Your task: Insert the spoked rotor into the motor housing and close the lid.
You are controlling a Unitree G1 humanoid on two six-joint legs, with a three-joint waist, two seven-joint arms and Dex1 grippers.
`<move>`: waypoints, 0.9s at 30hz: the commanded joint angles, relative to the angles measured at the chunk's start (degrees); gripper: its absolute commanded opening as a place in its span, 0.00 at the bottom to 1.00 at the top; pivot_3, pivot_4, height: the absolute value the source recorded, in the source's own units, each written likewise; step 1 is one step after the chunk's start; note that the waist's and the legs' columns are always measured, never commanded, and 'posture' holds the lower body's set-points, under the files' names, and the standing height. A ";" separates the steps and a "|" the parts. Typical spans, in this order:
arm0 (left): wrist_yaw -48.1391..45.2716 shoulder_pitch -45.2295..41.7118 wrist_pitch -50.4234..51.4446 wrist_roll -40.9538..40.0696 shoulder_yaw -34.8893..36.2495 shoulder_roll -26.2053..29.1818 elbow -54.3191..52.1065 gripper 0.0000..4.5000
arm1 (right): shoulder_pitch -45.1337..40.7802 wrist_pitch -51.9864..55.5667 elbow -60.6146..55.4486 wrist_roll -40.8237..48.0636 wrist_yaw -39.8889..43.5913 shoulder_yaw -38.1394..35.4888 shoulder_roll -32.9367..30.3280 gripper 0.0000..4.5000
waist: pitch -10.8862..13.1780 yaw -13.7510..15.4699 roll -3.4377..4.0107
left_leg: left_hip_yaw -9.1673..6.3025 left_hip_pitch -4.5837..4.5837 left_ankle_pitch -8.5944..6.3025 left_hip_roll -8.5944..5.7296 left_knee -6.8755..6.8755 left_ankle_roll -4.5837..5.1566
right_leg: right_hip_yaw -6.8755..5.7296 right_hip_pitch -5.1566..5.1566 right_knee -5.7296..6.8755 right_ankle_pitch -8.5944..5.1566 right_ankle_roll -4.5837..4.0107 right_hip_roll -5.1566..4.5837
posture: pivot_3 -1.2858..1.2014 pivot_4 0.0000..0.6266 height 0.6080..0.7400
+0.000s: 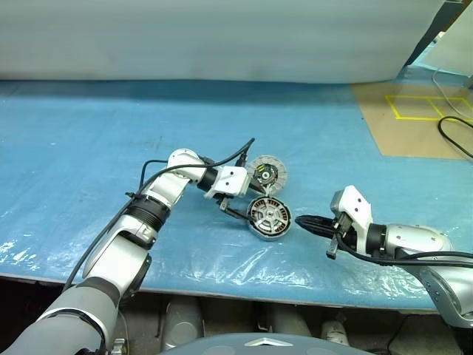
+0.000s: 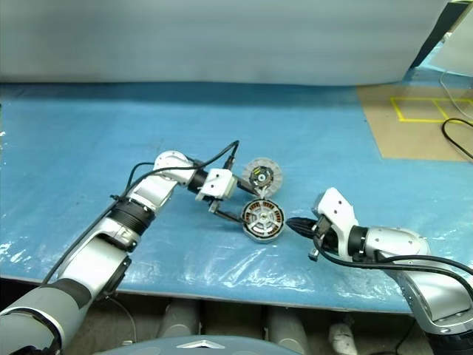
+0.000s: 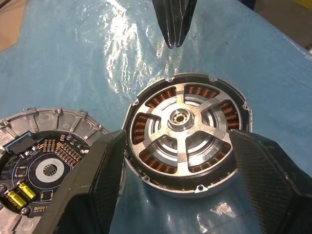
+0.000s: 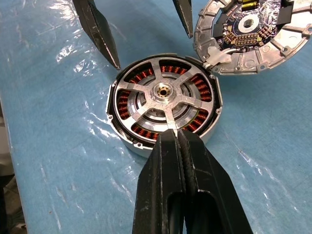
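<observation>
Two tools work at the motor housing (image 1: 268, 218), which sits on the blue plastic-covered worktop (image 1: 89, 140) a little way in from its near edge. The right tool (image 1: 301, 221) is just beside the housing on its right, fingers pressed together into one black point, with the tip at the housing's rim; whether it actually touches I cannot tell. The housing is a round silver casing with copper-brown windings showing through the gaps. A spoked rotor (image 3: 187, 126) lies flat inside it, its pale spokes running from a small hub out over the windings. The left tool (image 3: 175, 161) reaches in from the housing's left, its two black fingers (image 3: 97, 180) standing apart on either side of the casing and gripping nothing. Just behind the housing, touching or nearly touching its far rim, lies the lid (image 1: 267, 173), its circuit face up with a dark centre, small yellow parts and a segmented pale rim. Well beyond the housing to the right, a brown area with yellow tape lines (image 1: 421, 107) shows on the worktop.
</observation>
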 commanded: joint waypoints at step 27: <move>29.72 36.60 26.75 -13.28 15.38 6.02 -41.22 0.79 | -24.83 -5.34 21.69 -5.34 9.18 17.69 9.38 0.00 | 0.04 -1.88 0.12 | -0.01 -0.05 -0.01 0.12 0.00 0.01 | -0.15 -0.08 0.00 -0.06 -0.10 0.06 | 0.52 0.24 1.00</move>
